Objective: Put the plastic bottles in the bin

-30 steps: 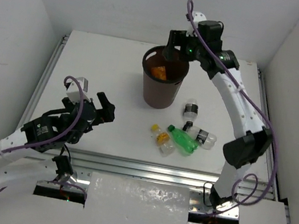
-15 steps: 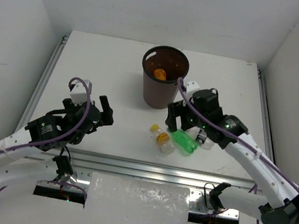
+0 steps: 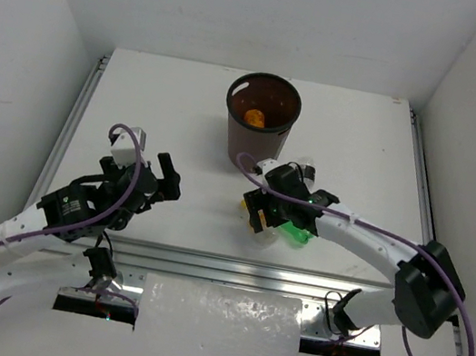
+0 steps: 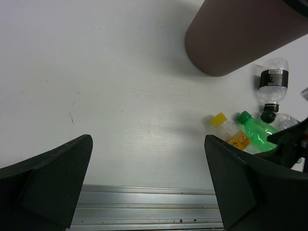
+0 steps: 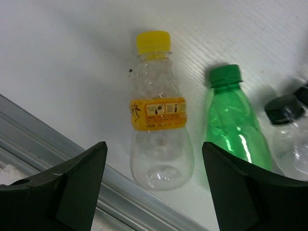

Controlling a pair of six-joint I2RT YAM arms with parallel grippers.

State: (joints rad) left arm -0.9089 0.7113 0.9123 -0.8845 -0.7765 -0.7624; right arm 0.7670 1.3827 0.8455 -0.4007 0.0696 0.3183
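The bin (image 3: 258, 136) stands at mid table with one orange bottle (image 3: 254, 117) lying inside. A clear bottle with a yellow cap and orange label (image 5: 159, 139) lies near the front rail, next to a green bottle (image 5: 233, 125) and a clear black-capped bottle (image 5: 288, 130). My right gripper (image 3: 258, 211) is open and hovers just above the yellow-capped bottle, its fingers either side of the bottle's lower half in the right wrist view (image 5: 154, 149). My left gripper (image 3: 164, 179) is open and empty over bare table to the left. Another clear bottle with a black label (image 4: 273, 82) lies beside the bin.
A metal rail (image 5: 57, 144) runs along the table's front edge, just in front of the yellow-capped bottle's base. White walls enclose the table on three sides. The green bottle (image 3: 295, 232) lies under my right forearm.
My right arm has swung from above the bin down and forward to the bottles near the front rail, and now hovers open over the yellow-capped bottle. My left arm has hardly moved.
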